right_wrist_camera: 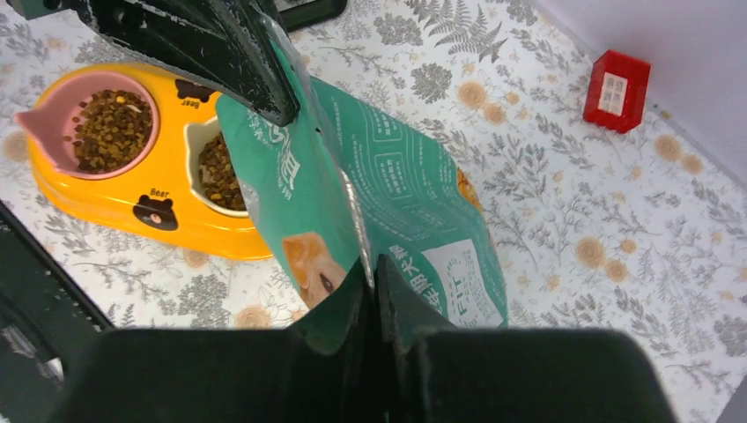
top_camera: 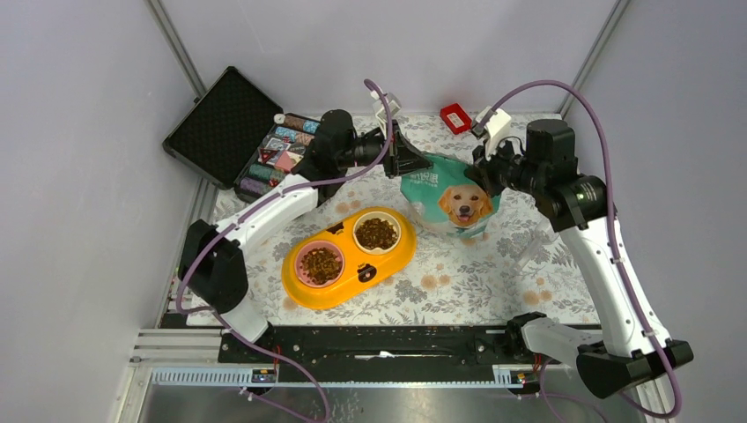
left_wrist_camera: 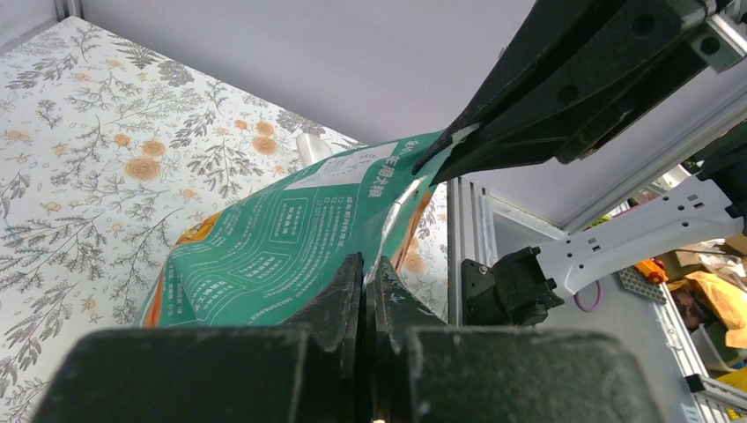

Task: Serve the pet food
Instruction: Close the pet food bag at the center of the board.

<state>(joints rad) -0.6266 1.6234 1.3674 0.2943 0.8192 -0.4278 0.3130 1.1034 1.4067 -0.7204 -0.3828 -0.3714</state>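
Both left gripper (top_camera: pixel 421 164) and right gripper (top_camera: pixel 483 169) pinch tight on the pouch (top_camera: pixel 454 201) top, toward the table's (top_camera: pixel 493 282) far edge; kibble (top_camera: pixel 322 263) fills both feeder (top_camera: pixel 352 291) bowls.

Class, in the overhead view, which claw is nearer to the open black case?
Left. The left claw grips the pouch at its edge facing the case; the right claw grips the opposite edge, farther away.

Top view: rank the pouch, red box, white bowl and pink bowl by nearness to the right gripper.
1. Pet food pouch, pinched by the right gripper.
2. Red box, at the back edge.
3. White bowl, left of the pouch.
4. Pink bowl, farthest left.
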